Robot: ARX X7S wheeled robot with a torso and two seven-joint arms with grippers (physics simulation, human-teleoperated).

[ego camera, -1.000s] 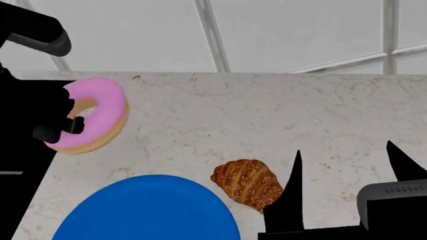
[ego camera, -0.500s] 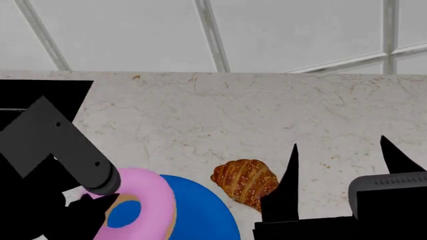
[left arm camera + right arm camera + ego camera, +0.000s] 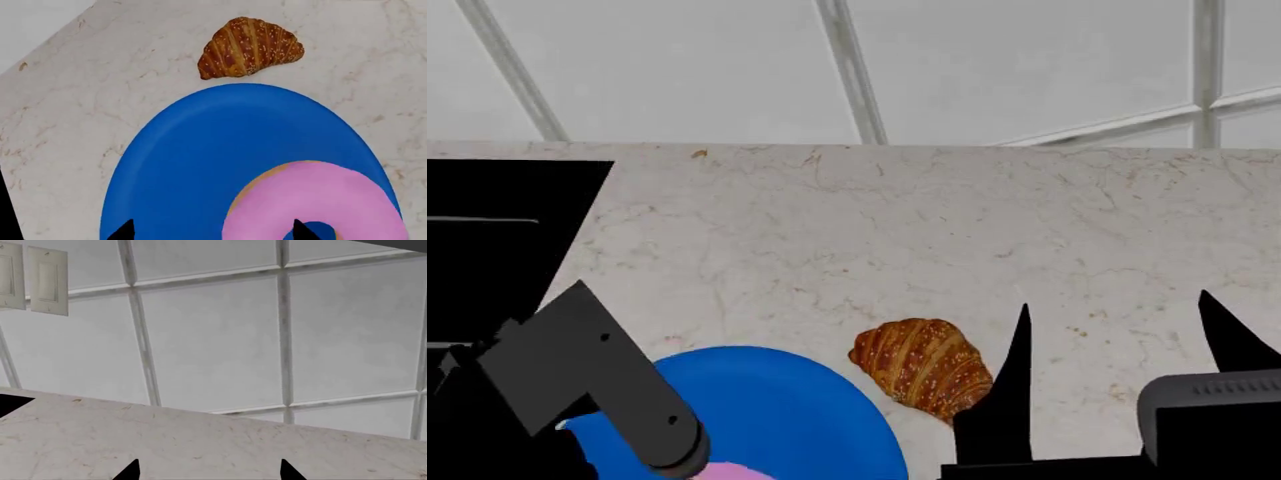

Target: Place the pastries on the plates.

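Observation:
A plain bright blue plate (image 3: 200,165) lies on the marble counter, near its front in the head view (image 3: 787,400). The pink-iced ring donut (image 3: 313,200) rests on the plate; in the head view only a pink sliver (image 3: 727,472) shows under my left arm (image 3: 587,390). My left gripper (image 3: 213,231) is open over the plate, one fingertip in the donut's hole and the other well clear of the ring. The sesame croissant (image 3: 921,365) lies on the counter just beside the plate, also in the left wrist view (image 3: 250,47). My right gripper (image 3: 1114,305) is open and empty, right of the croissant.
The marble counter (image 3: 961,220) ends at a grey tiled wall (image 3: 1028,70) behind. Its left edge borders a dark drop (image 3: 494,230). Two light switch plates (image 3: 33,280) hang on the wall in the right wrist view.
My left arm carried the donut from the counter's left side down onto the blue plate and its jaws now stand apart. The right gripper barely shifted.

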